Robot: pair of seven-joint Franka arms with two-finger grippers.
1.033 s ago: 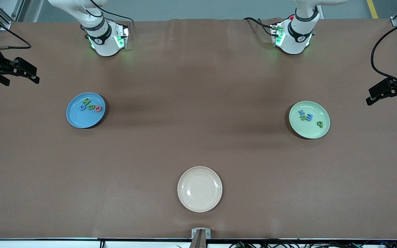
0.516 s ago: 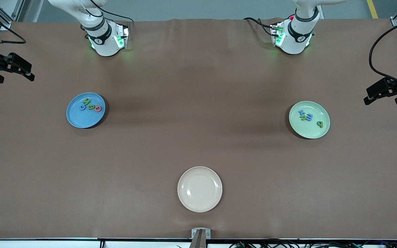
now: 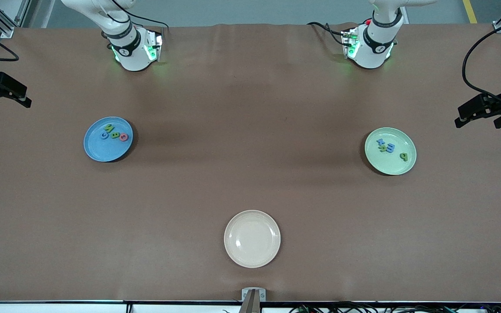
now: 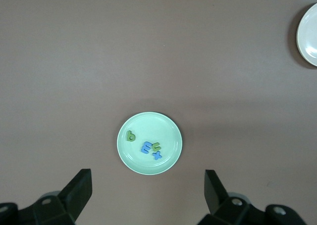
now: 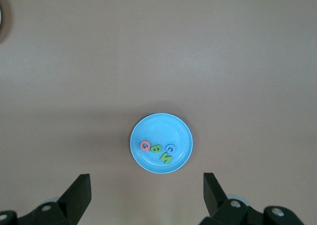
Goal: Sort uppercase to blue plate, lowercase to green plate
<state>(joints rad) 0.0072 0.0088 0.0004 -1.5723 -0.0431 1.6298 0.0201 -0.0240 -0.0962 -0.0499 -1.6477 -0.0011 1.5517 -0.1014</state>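
Note:
The blue plate [image 3: 102, 152] lies toward the right arm's end of the table and holds the uppercase letters: green N [image 3: 109, 128], blue C [image 3: 103, 135], green B [image 3: 115, 135] and pinkish-red Q [image 3: 123, 137]. The green plate [image 3: 389, 166] lies toward the left arm's end and holds the lowercase letters: blue x [image 3: 380, 141], green z [image 3: 382, 148], blue m [image 3: 389, 148] and green b [image 3: 404, 157]. My right gripper [image 3: 6, 103] hangs open and empty, high over its end of the table. My left gripper [image 3: 479, 122] hangs open and empty over its own end.
An empty cream plate [image 3: 252, 238] lies mid-table, nearest the front camera. In the left wrist view my open gripper [image 4: 147, 190] frames the green plate [image 4: 148, 164]. In the right wrist view my open gripper [image 5: 147, 190] frames the blue plate [image 5: 163, 125].
My right gripper has drifted outward toward its end of the table. My left gripper has shifted a little toward the middle of the table. The plates and letters have not moved.

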